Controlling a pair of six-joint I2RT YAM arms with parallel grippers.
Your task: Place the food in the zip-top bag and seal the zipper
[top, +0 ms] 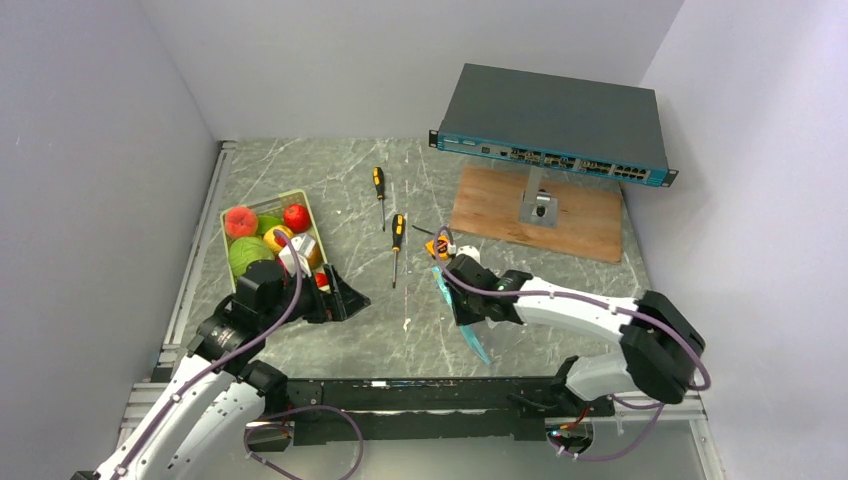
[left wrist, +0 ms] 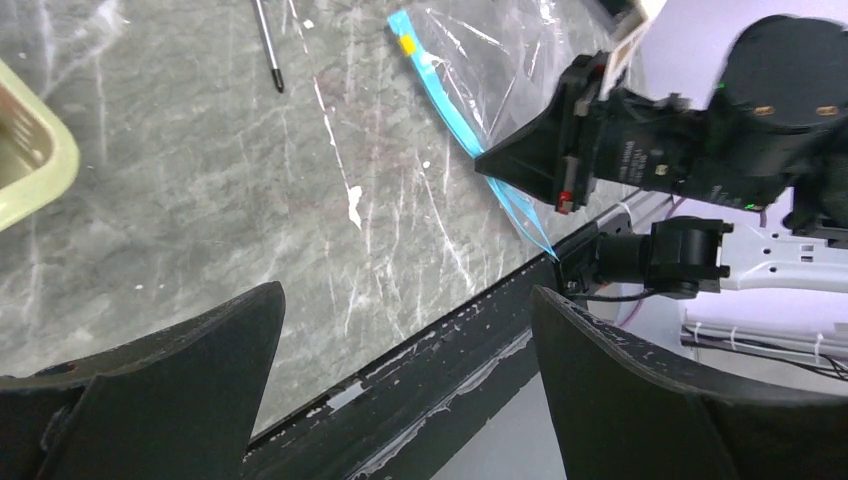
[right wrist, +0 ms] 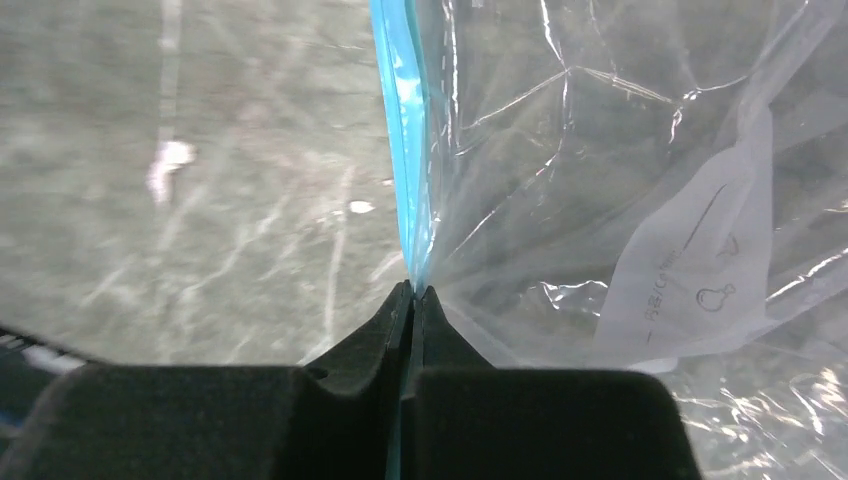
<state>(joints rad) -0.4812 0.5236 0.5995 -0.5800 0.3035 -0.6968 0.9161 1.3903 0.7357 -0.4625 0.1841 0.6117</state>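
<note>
The food, several glossy toy fruits in red (top: pixel 296 217), pink (top: pixel 240 222), green (top: pixel 248 256) and yellow-orange (top: pixel 277 238), lies in a pale green tray (top: pixel 263 199) at the left. My left gripper (top: pixel 338 298) hovers beside the tray's near right corner, open and empty; its jaws stand wide apart in the left wrist view (left wrist: pixel 405 330). The clear zip-top bag (right wrist: pixel 600 190) lies on the table's middle right. My right gripper (top: pixel 468 302) is shut on its teal-blue zipper (right wrist: pixel 405 150), which also shows from above (top: pixel 478 345) and in the left wrist view (left wrist: pixel 445 85).
Two screwdrivers (top: pixel 379 186) (top: pixel 397 236) lie at the middle back. A yellow-and-black tape measure (top: pixel 441 248) sits just behind the bag. A network switch (top: pixel 550 122) stands on a wooden board (top: pixel 580 222) at the back right. Walls close in both sides.
</note>
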